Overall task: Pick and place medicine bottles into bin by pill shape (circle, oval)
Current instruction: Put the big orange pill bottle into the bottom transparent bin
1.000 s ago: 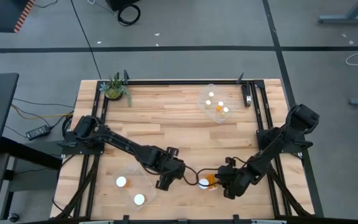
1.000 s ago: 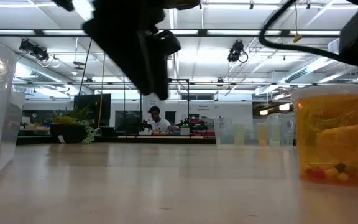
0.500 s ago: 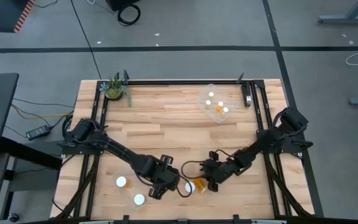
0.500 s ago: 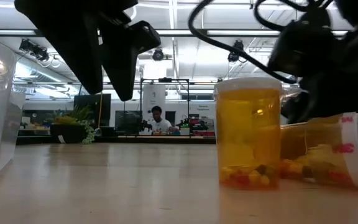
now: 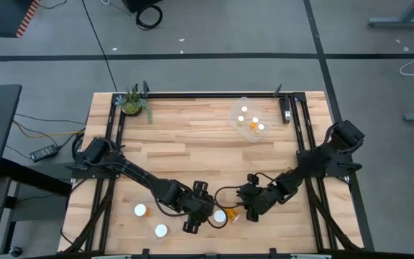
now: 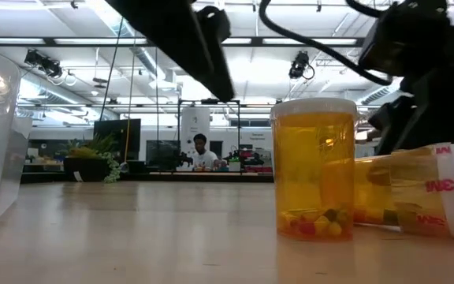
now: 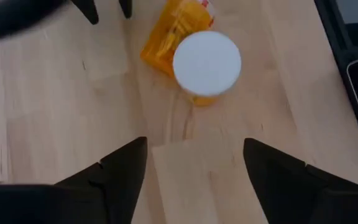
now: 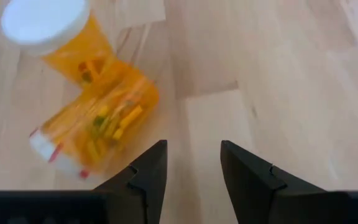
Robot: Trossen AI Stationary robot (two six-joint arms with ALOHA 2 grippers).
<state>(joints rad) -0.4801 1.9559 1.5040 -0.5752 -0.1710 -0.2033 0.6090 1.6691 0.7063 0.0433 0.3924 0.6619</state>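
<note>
Two orange medicine bottles sit by the table's near edge. One stands upright on its base with its white cap up (image 5: 220,216) (image 6: 314,170) (image 7: 207,62) (image 8: 48,31). The other lies on its side right beside it (image 5: 231,213) (image 6: 412,197) (image 7: 176,31) (image 8: 95,124). My left gripper (image 5: 205,218) (image 7: 194,168) is open just left of the upright bottle, above it. My right gripper (image 5: 244,211) (image 8: 194,165) is open just right of the lying bottle. Neither touches a bottle.
A clear bin (image 5: 153,216) at the near left holds two white-capped bottles (image 5: 140,211) (image 5: 161,231). A clear bin (image 5: 250,119) at the far right holds several more. A small potted plant (image 5: 131,101) stands at the far left corner.
My right gripper has gone toward the table's left edge, and the two bottles have slid that way along the table with it. It has then drawn back a little to the right, clear of them. My left gripper has gone toward the near edge and closer to the upright bottle.
</note>
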